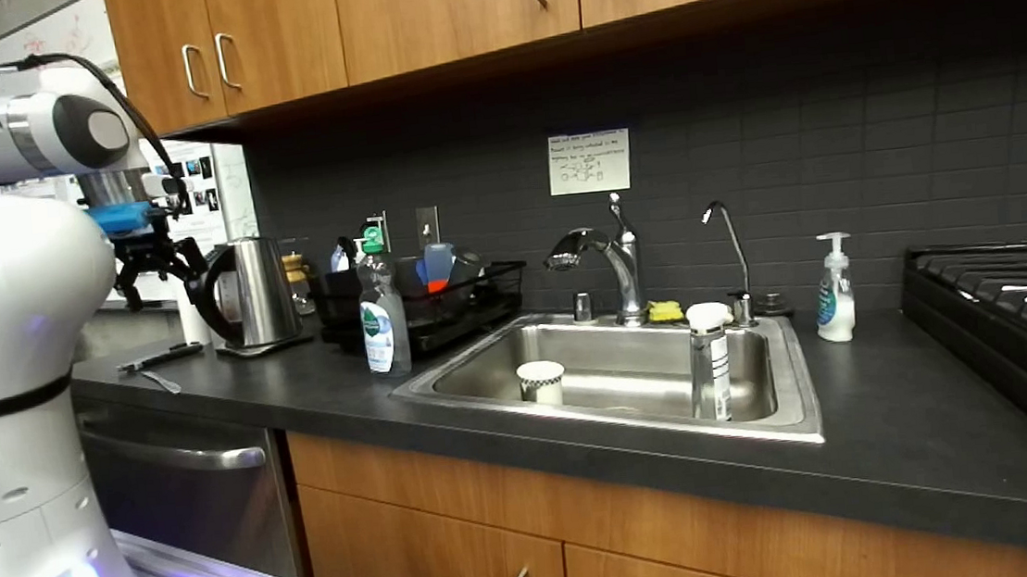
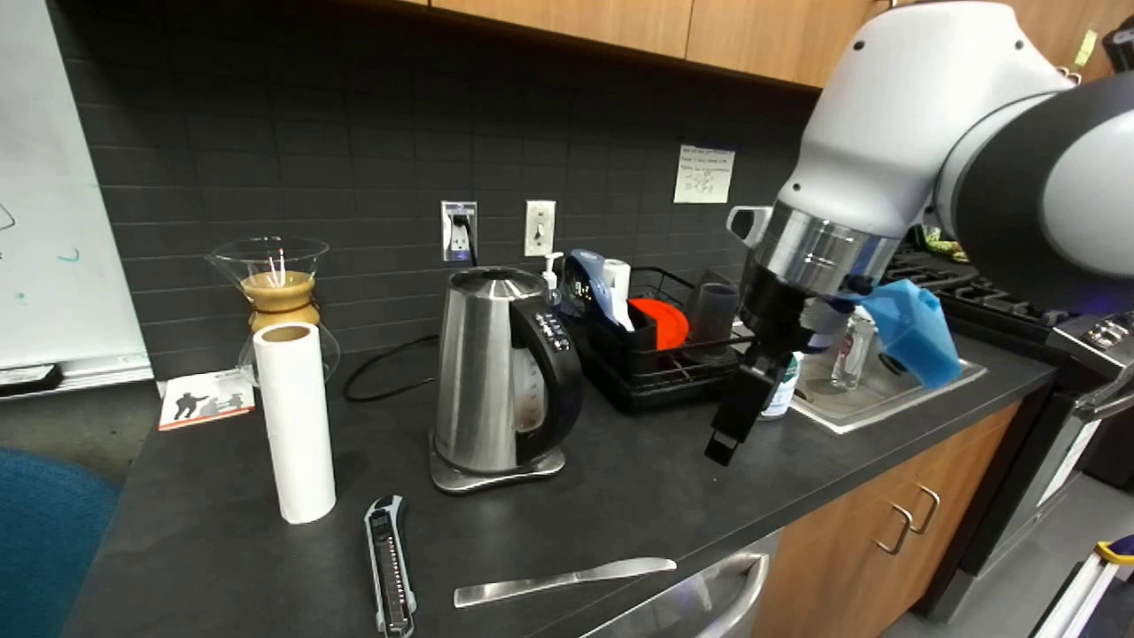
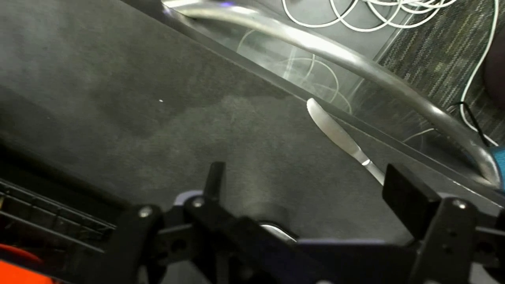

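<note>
My black gripper (image 3: 305,177) stands open in the wrist view, its two fingers wide apart with only dark countertop visible between them. In an exterior view the gripper (image 2: 722,443) hangs above the counter, to the right of the steel kettle (image 2: 478,381) and in front of the dish rack (image 2: 660,381), touching nothing that I can see. Seen from elsewhere, the gripper (image 1: 162,287) overlaps the kettle's black handle (image 1: 215,296); the distance is hard to judge. A table knife (image 3: 335,132) lies near the counter's front edge, the end of its handle hidden by the right finger (image 3: 410,197).
A utility knife (image 2: 390,567), a white paper roll (image 2: 297,425) and a glass coffee maker (image 2: 279,297) share the kettle's end of the counter. A dish soap bottle (image 1: 381,319) stands beside the sink (image 1: 447,378), which holds a paper cup (image 1: 542,388) and a capped bottle (image 1: 709,369).
</note>
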Robot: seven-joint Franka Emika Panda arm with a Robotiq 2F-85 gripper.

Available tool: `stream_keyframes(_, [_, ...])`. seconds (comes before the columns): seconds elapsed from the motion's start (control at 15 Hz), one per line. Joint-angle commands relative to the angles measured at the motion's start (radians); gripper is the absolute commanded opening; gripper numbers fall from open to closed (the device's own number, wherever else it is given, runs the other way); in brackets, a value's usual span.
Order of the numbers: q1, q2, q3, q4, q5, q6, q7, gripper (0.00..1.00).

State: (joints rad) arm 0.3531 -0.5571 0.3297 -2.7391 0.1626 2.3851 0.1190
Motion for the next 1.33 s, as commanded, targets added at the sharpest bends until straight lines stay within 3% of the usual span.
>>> stream_keyframes(0.0, [-0.035,-0.110,0.012,-0.029,-0.047,-0.088,0.114,1.00])
stream_keyframes(0.4, [-0.073,-0.191,-0.005,-0.023,-0.055,-0.220,0.199,1.00])
stream_keyframes(0.93, [-0.089,-0.245,-0.121,-0.016,0.016,-0.302,0.131,1.00])
stream_keyframes(1.27, [-0.111,-0.270,-0.157,-0.017,0.033,-0.324,0.103,1.00])
